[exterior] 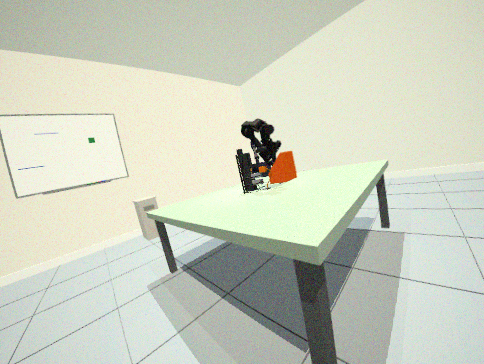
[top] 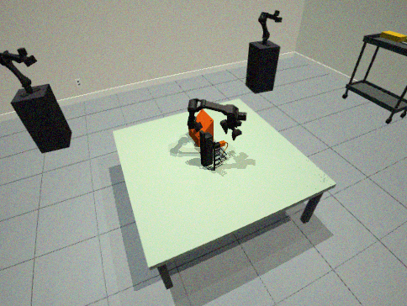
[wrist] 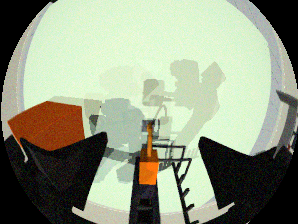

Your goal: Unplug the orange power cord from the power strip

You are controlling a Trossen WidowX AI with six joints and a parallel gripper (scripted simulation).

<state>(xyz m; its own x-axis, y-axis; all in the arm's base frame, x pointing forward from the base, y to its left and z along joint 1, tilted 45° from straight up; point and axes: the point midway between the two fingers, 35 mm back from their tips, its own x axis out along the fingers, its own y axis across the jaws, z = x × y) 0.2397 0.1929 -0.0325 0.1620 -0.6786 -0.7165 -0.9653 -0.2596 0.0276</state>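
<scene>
The black power strip (top: 206, 150) (exterior: 245, 171) (wrist: 136, 200) stands upright on the table. The orange plug (top: 222, 144) (exterior: 262, 170) (wrist: 148, 172) is at the strip's side, with a dark part between its orange body and the strip in the top view. Whether its prongs are in a socket cannot be told. The orange cord (wrist: 150, 137) runs away from the plug. My gripper (top: 230, 131) (wrist: 154, 140) is open and empty. It is above the plug in the top view, its fingers wide apart to either side of the plug and cord in the wrist view, touching neither there.
An orange block (top: 203, 123) (exterior: 284, 168) (wrist: 52, 125) stands behind the strip, close to my arm. A black wire rack (top: 220, 155) (wrist: 182, 159) is beside the strip. All stand on the pale green table (top: 189, 210) (exterior: 280, 220).
</scene>
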